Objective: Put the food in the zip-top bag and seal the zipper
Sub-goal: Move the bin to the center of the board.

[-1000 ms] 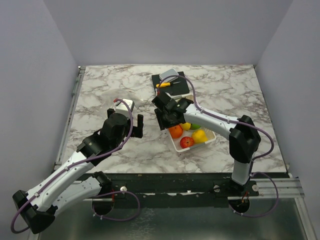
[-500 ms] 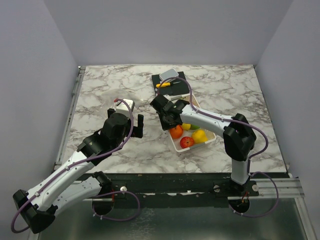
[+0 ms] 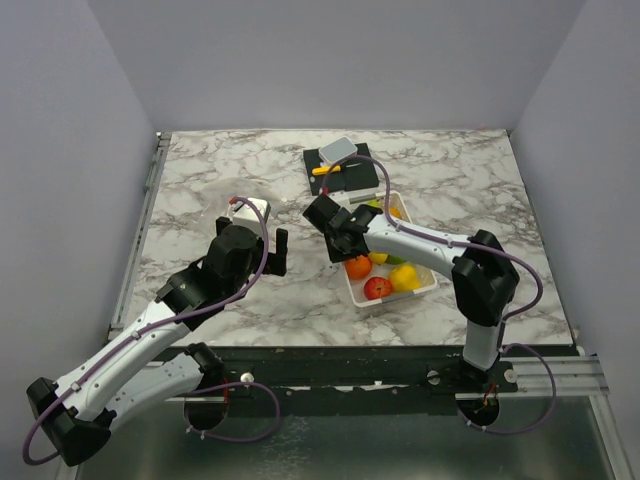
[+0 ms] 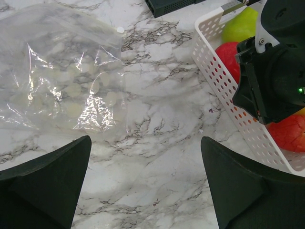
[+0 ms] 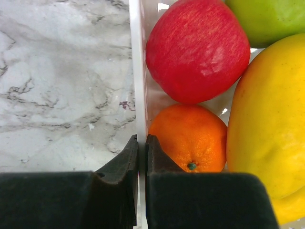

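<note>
The right gripper [image 5: 141, 143] is pinched narrow on the left wall of the white slatted basket [image 4: 217, 71], one finger outside the wall and one inside, with the thin plastic clamped between them. Just inside that wall an orange [image 5: 190, 138] sits beside the inner finger, a red apple [image 5: 198, 47] lies beyond it against the same wall, a large yellow fruit [image 5: 267, 119] fills the space to the right of both, and a green fruit [image 5: 264, 16] lies at the far end of the basket. All of these fruits are in the basket. The clear bag [image 4: 62, 71] with white dots lies flat and wrinkled on the marble table [image 3: 200, 180], to the left of the basket and apart from it, with bare marble between the two. The left gripper [image 4: 145, 140] hangs above that strip of marble to the left of the basket, its fingers spread wide and holding nothing. Beyond the far end of the basket a black board [image 3: 345, 183] lies on the table, with a yellow-handled knife [image 3: 325, 170] and a small grey block [image 3: 338, 148] on it.
</note>
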You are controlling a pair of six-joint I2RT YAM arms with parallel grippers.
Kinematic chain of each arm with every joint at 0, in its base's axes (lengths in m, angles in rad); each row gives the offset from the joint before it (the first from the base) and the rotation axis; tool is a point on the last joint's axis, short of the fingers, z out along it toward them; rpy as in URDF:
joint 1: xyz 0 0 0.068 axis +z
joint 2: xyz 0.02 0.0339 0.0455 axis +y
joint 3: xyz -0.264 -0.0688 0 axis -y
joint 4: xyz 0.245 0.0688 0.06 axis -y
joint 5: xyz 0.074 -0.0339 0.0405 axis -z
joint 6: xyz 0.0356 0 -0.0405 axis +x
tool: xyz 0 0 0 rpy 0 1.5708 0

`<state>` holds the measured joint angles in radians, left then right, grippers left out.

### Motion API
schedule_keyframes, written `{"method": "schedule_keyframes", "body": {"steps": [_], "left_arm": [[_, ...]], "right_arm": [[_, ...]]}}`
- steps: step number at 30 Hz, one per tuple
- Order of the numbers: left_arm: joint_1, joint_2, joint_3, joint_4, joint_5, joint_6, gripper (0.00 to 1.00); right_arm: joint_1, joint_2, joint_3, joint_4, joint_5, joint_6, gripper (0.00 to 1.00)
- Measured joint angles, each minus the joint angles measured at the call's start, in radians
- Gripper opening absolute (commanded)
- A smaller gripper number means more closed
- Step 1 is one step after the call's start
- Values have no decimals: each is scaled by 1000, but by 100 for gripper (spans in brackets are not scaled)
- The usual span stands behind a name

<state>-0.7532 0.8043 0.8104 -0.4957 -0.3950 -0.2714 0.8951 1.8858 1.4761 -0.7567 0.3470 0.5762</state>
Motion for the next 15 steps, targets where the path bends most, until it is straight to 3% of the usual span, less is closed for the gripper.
{"method": "schedule_keyframes", "body": {"steps": [15], "left_arm": [[0,0,0,0,0,0,99]], "right_arm": [[-39,-104,-135,-3,69,23,1]]}}
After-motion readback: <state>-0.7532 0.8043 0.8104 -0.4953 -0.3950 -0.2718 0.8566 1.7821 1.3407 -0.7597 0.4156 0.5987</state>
